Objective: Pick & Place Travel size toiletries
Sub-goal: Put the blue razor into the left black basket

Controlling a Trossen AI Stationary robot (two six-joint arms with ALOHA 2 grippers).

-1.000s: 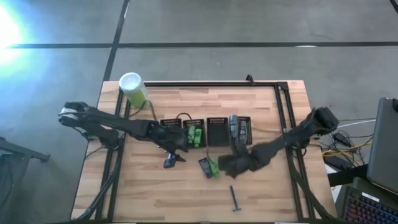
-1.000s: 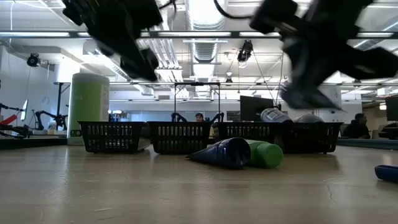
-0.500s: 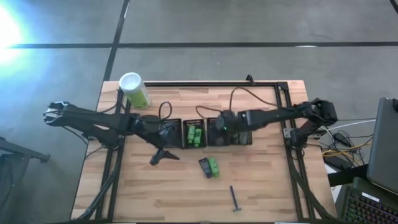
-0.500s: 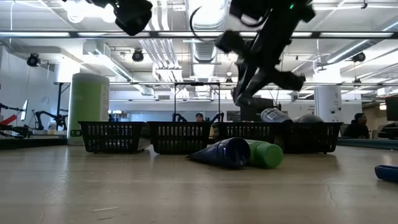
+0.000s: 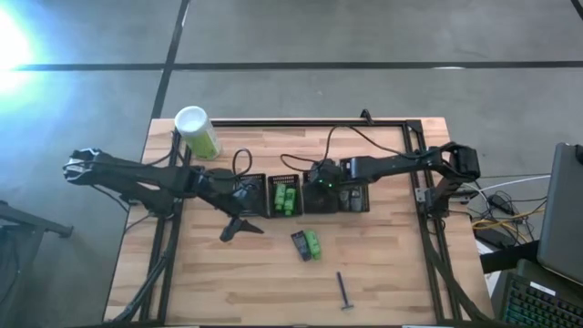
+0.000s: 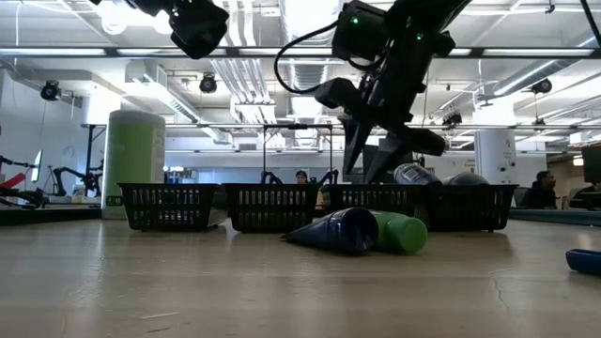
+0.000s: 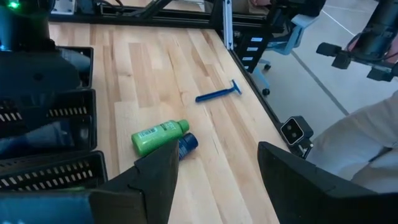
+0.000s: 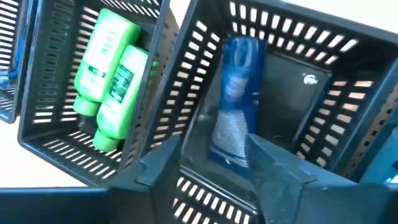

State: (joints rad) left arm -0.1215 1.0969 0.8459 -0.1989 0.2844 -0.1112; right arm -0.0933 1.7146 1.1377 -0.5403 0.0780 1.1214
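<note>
Hanging above the third black mesh tray (image 5: 320,192), the right gripper (image 8: 214,163) had its fingers parted, and its own wrist view showed a blue tube (image 8: 235,99) lying loose inside that tray between them, touched by neither. That view also made out two green bottles (image 8: 112,71) side by side in the neighbouring tray (image 8: 46,140). From above, the left gripper (image 5: 239,227) hovered over bare table in front of the first tray, fingers spread and empty. Its wrist view picked out a green bottle (image 7: 159,135) touching a dark blue tube (image 7: 187,143) on the wood, with a blue razor (image 7: 217,93) well apart. The low and high views showed the tall green canister (image 6: 132,164) upright beside the row of trays.
</note>
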